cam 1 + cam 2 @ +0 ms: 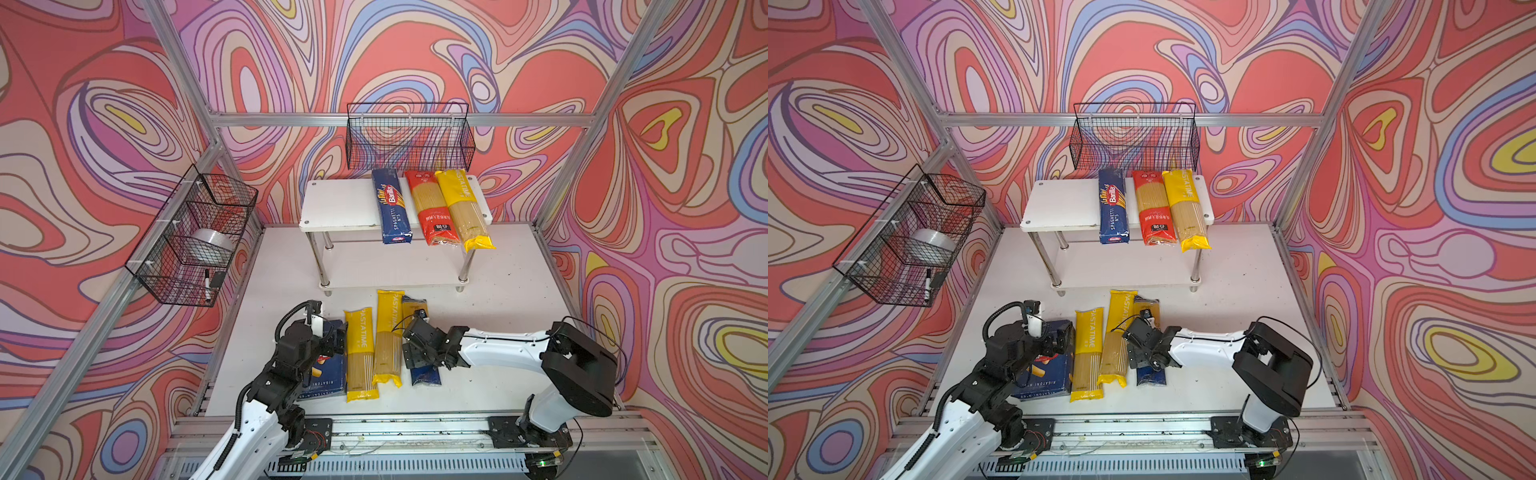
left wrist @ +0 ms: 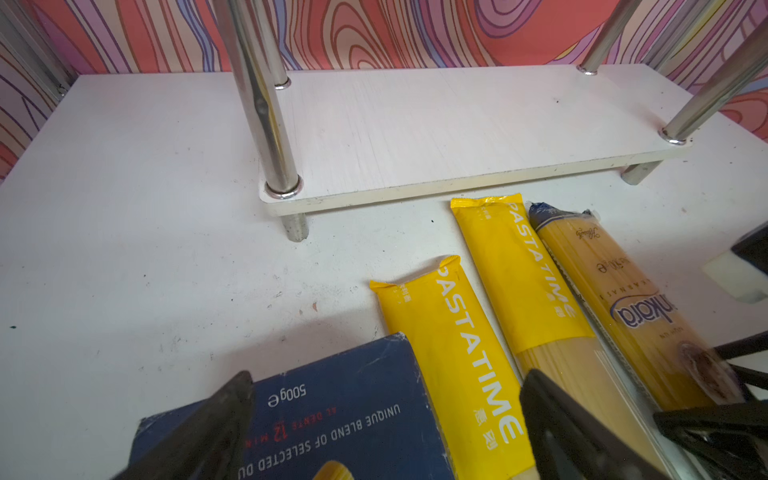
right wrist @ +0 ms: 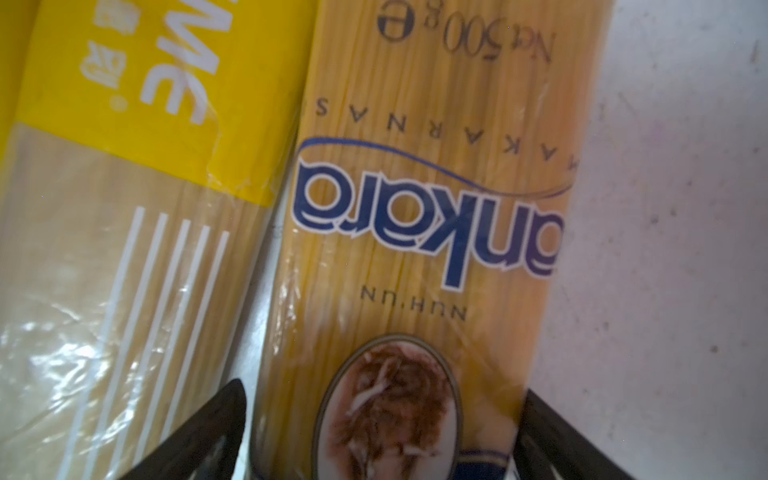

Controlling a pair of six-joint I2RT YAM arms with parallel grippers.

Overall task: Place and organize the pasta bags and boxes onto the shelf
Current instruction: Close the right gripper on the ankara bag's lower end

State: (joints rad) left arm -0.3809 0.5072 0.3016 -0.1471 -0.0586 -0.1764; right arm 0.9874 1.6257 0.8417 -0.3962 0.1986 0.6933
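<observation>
On the shelf's top board (image 1: 340, 203) lie the narrow blue spaghetti box (image 1: 390, 205), a red bag (image 1: 432, 208) and a yellow bag (image 1: 463, 208). Its lower board (image 2: 457, 137) is bare. In front of the shelf, the table carries the wide rigatoni box (image 1: 328, 374), two yellow bags (image 1: 360, 353) (image 1: 388, 332) and a dark blue gold-topped bag (image 3: 415, 208). My left gripper (image 2: 390, 376) hangs open over the rigatoni box (image 2: 345, 399) and the yellow bag beside it. My right gripper (image 3: 384, 390) is open, its fingers on either side of the gold-topped bag.
A black wire basket (image 1: 409, 137) hangs on the back wall just above the shelf. Another wire basket (image 1: 195, 237) on the left wall holds a tape roll and a marker. Aluminium frame posts border the white table (image 1: 507, 316).
</observation>
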